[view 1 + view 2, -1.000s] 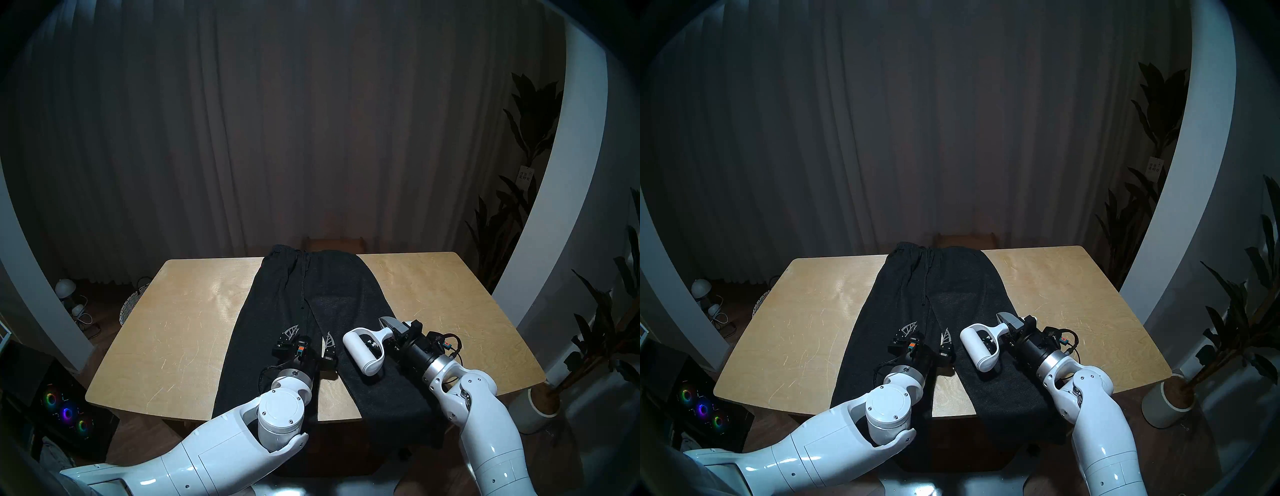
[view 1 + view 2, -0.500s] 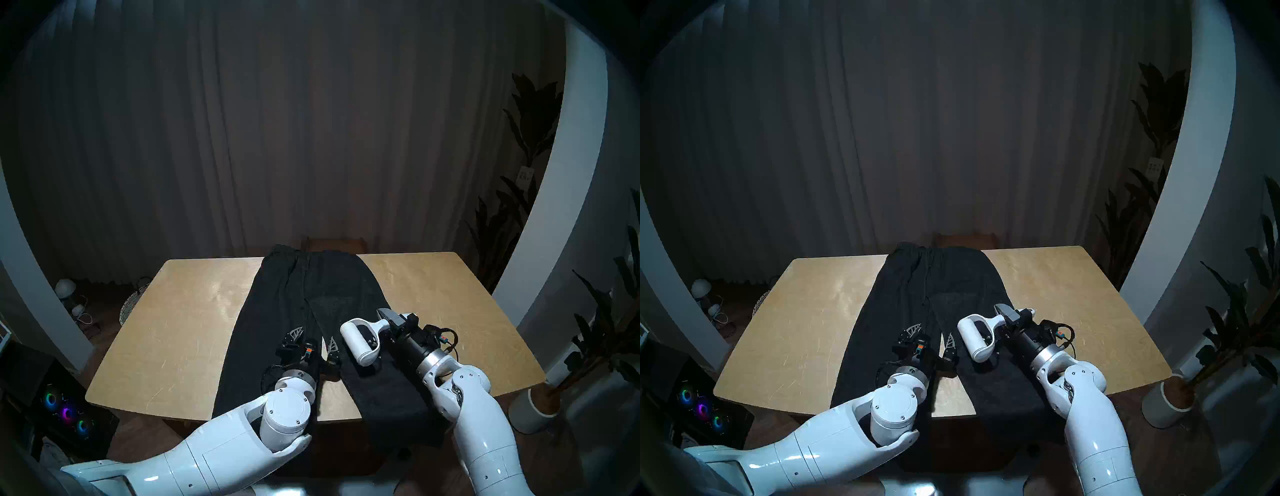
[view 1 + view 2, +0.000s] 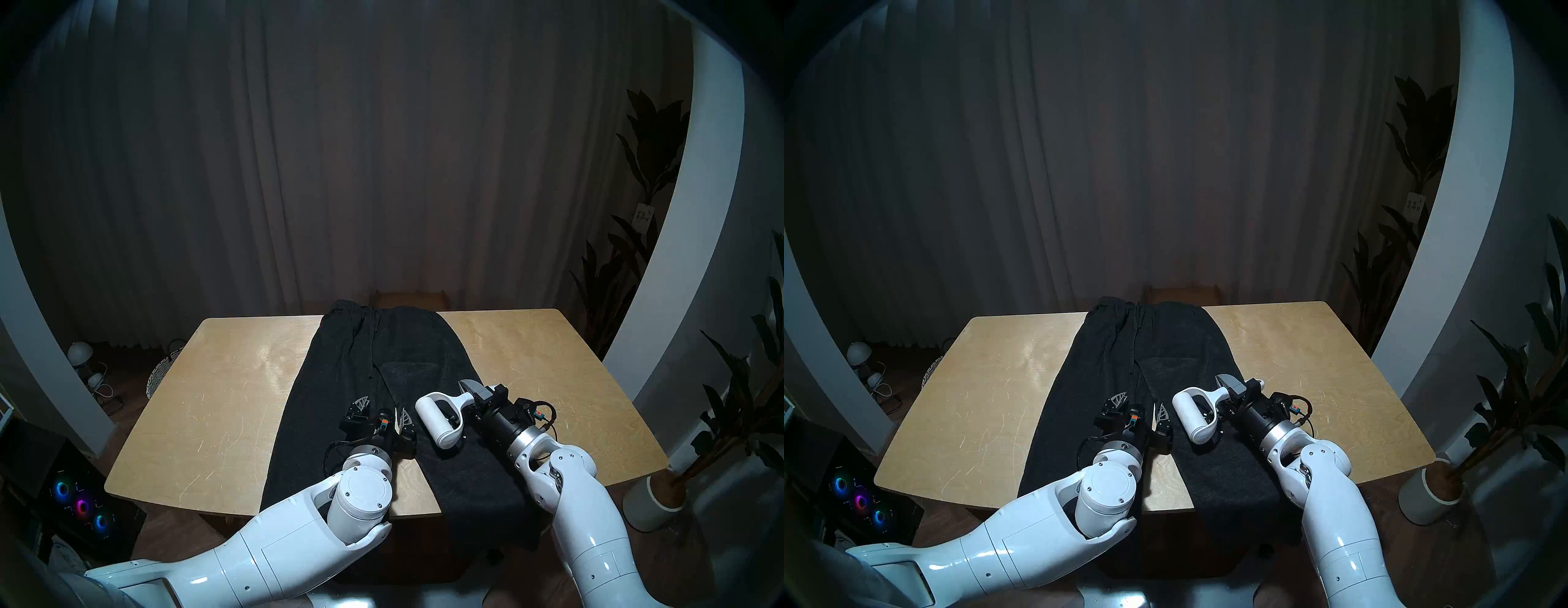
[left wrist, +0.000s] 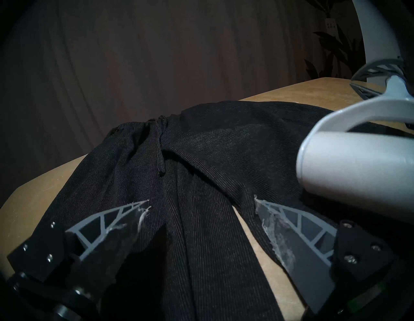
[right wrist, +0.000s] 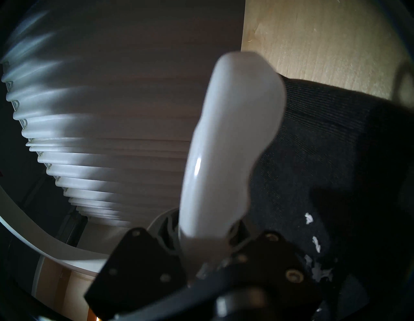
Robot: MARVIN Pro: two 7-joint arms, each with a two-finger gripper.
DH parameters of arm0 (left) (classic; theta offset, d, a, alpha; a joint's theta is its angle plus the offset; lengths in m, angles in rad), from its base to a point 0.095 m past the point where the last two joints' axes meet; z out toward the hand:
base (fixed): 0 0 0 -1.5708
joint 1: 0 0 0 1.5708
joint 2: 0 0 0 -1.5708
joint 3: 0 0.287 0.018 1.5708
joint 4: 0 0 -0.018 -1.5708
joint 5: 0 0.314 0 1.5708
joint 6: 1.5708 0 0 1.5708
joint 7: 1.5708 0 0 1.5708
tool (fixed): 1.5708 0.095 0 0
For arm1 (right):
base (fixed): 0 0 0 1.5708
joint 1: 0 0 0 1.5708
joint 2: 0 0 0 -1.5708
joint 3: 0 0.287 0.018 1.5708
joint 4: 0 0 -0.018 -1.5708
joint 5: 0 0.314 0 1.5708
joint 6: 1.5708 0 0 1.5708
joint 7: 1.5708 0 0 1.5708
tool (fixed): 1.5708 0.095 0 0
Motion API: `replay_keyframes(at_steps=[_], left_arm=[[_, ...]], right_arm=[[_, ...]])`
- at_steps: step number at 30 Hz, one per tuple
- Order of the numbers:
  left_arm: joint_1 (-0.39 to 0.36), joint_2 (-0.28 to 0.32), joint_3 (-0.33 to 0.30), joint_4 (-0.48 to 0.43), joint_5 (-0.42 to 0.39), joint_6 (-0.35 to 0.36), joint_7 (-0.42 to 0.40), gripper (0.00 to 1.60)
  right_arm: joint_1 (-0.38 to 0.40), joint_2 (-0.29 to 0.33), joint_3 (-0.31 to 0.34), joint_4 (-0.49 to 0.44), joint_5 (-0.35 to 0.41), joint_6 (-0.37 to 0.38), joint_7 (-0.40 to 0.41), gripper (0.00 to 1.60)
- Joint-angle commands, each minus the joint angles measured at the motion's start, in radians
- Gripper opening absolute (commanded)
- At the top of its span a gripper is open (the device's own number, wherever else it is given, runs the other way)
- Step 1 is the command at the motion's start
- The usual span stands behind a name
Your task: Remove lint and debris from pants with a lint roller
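The dark charcoal pants (image 3: 339, 382) (image 3: 1098, 382) lie flat on the wooden table (image 3: 212, 403), waist at the far edge and legs hanging over the near edge. My right gripper (image 3: 473, 399) (image 3: 1231, 392) is shut on the short handle of the white lint roller (image 3: 435, 420) (image 3: 1191, 418) (image 5: 224, 157). Its roll (image 4: 347, 165) rests on the pants' right leg. White flecks of lint and debris (image 5: 317, 243) sit on the fabric just beside the handle. My left gripper (image 3: 384, 409) (image 3: 1139, 405) (image 4: 201, 199) is open and low over the fork of the legs, holding nothing.
Bare table shows on both sides of the pants and in the wedge between the legs (image 4: 253, 242). A potted plant (image 3: 655, 496) stands on the floor at the right. At the left are a woven basket (image 3: 159, 373) and a computer case with lit fans (image 3: 80, 505).
The right arm has pushed the lint roller a little farther away and leftward along the right leg. The left arm has swung slightly right, its gripper still open.
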Motion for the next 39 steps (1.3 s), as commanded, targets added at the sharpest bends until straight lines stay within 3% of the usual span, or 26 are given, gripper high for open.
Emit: replay_keyframes(at_steps=[1, 7, 9, 18, 30, 39], left_arm=[[-0.01, -0.004, -0.005, 0.02, -0.016, 0.024, -0.01, 1.6], [-0.014, -0.004, -0.012, 0.024, -0.031, 0.031, -0.019, 1.6], [-0.015, -0.002, -0.017, 0.021, -0.042, 0.042, -0.025, 1.6], [-0.024, 0.009, -0.027, 0.018, -0.051, 0.038, -0.04, 1.6], [-0.016, 0.03, -0.064, 0.009, -0.096, 0.01, -0.058, 1.6], [-0.005, 0.087, -0.076, -0.024, -0.133, -0.033, -0.136, 1.6]], right_arm=[[0.053, 0.017, -0.011, 0.047, -0.041, -0.021, 0.077, 0.0], [0.071, 0.024, -0.028, 0.072, -0.066, -0.027, 0.104, 0.0], [0.078, 0.044, -0.044, 0.072, -0.11, -0.051, 0.119, 0.0], [0.088, 0.096, -0.064, 0.074, -0.159, -0.039, 0.155, 0.0], [0.036, 0.089, -0.106, -0.02, -0.289, -0.187, 0.193, 0.0], [-0.004, 0.08, -0.122, -0.095, -0.356, -0.257, 0.122, 0.0]])
